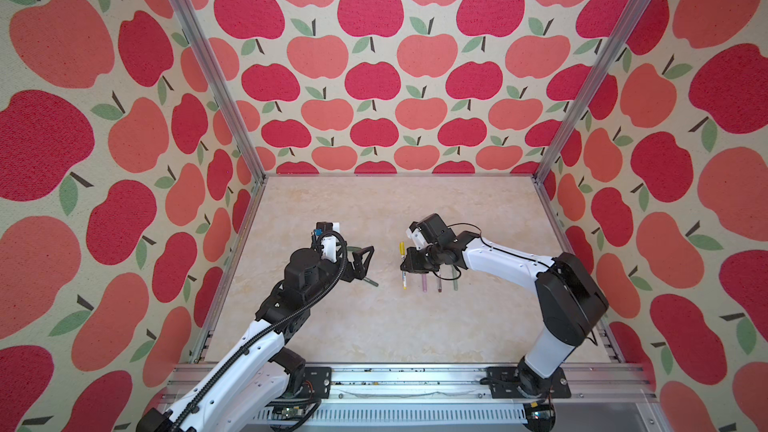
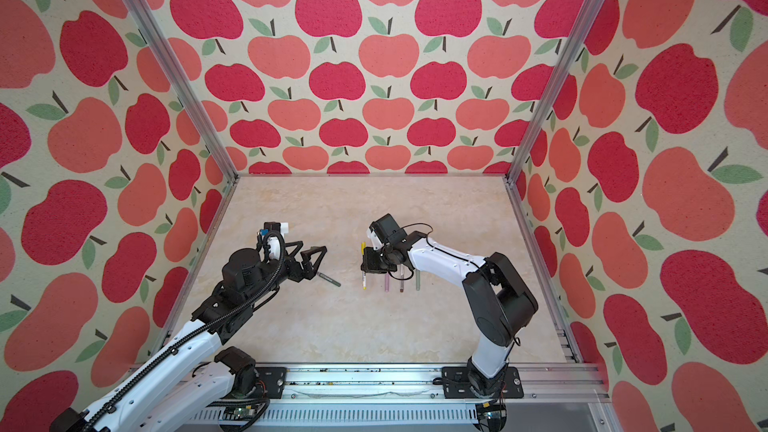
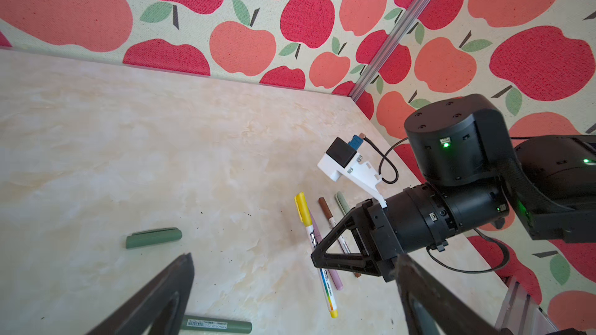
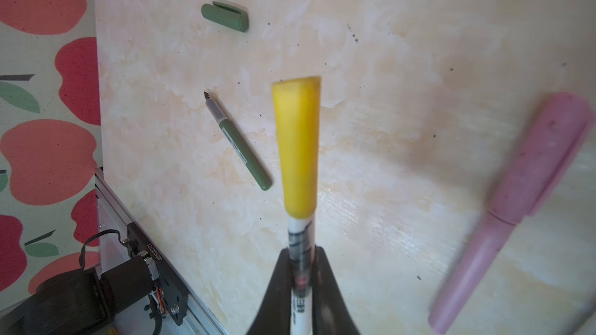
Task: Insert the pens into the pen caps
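The yellow pen [image 4: 298, 233] wore its yellow cap [image 4: 298, 143] and sat tight in the right pincer [image 4: 300, 261], above the table [image 4: 403, 59]. The left pincer [image 2: 309, 255] stood wide, holding nothing. The good move was to lay it flat beside the pink pen [image 4: 516, 204], softly, so nothing rolled.

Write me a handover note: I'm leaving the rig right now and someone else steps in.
Left gripper: open, empty, above the dark green pen.
Right gripper: shut on the capped yellow pen.
On the table: lilac pen, brown pen and sage pen, all capped, in a row by the right gripper. The dark green pen is uncapped, and the dark green cap lies apart from it.
Done: four pens capped.
Left: cap the dark green pen.
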Robot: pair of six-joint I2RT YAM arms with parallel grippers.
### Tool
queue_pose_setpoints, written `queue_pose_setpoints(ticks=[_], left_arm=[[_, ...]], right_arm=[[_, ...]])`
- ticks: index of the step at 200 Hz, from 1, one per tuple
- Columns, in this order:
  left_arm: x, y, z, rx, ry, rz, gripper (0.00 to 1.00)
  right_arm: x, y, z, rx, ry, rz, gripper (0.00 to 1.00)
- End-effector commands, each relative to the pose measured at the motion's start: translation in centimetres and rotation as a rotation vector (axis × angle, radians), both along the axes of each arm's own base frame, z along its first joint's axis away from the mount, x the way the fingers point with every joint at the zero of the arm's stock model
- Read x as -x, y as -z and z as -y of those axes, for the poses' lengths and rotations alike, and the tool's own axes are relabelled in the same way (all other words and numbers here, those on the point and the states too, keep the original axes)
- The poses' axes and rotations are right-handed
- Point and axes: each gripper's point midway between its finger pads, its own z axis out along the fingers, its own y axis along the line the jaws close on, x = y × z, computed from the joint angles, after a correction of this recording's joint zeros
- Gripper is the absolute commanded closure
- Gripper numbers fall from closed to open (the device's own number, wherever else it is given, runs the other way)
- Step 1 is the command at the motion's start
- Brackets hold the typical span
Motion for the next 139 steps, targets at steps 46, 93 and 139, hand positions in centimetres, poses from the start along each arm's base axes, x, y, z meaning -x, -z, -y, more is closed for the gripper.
queue_pose_setpoints(ticks=[46, 93, 139], left_arm=[[-0.1, 0.8, 0.0, 0.008, 0.001, -0.032, 0.01], [-0.1, 0.7, -0.1, 0.011, 0.0, -0.035, 0.01], [-0.2, 0.7, 0.0, 0.012, 0.001, -0.038, 0.01]], right_arm=[[0.5, 3.6, 0.5, 0.027, 0.042, -0.12, 0.99], [-0.4, 4.5, 1.3, 0.045, 0.063, -0.126, 0.99], [-0.9, 5.3, 1.9, 0.065, 0.07, -0.13, 0.99]])
